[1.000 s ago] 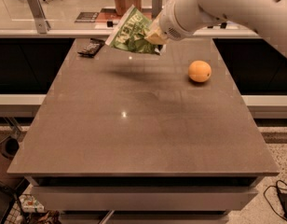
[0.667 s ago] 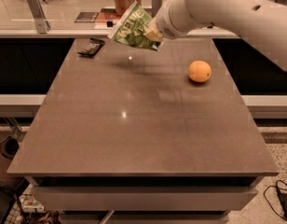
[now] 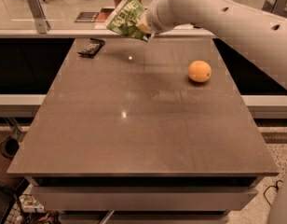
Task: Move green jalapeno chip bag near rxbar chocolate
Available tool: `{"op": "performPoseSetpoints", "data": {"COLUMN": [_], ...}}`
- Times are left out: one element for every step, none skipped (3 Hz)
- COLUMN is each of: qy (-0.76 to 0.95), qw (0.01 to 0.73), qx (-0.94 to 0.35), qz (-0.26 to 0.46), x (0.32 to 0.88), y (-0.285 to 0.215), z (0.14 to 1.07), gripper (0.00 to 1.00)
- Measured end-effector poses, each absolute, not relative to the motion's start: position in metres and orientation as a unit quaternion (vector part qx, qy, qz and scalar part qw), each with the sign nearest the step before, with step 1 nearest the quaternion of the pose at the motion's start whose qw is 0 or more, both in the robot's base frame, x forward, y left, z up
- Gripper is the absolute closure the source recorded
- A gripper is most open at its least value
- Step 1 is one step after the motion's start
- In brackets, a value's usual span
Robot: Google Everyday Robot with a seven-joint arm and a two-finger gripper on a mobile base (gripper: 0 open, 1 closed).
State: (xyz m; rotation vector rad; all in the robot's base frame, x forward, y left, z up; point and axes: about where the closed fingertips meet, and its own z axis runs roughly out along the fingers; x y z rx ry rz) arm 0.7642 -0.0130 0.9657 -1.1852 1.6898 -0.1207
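Note:
The green jalapeno chip bag [image 3: 125, 18] hangs in the air above the far edge of the table, tilted, with its white lettering showing. My gripper [image 3: 142, 26] is shut on the bag's right end, at the tip of the white arm that reaches in from the upper right. The rxbar chocolate [image 3: 91, 47] is a small dark flat bar lying at the table's far left corner, left of and below the bag. The bag does not touch the table.
A round orange fruit [image 3: 200, 71] lies on the right side of the brown table [image 3: 134, 125]. A counter [image 3: 64, 13] with a bowl and a metal post runs behind the table. The white arm spans the upper right.
My gripper has carried the chip bag toward the far edge of the table. The bar and the orange have not moved.

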Motion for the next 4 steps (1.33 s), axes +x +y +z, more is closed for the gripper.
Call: {"op": "performPoseSetpoints", "data": {"qy": [0.704, 0.704, 0.704, 0.703], "qw": [0.514, 0.513, 0.513, 0.512], "qx": [-0.488, -0.489, -0.49, -0.491], "qz": [-0.041, -0.041, -0.04, -0.04], "x": [0.78, 0.7796, 0.7795, 0.7793], "y": [-0.0008, 0.0004, 0.0019, 0.0034], "z": [0.9584, 0.9578, 0.9571, 0.9563], "gripper": [1.0, 0.82, 0.59, 0.36]}}
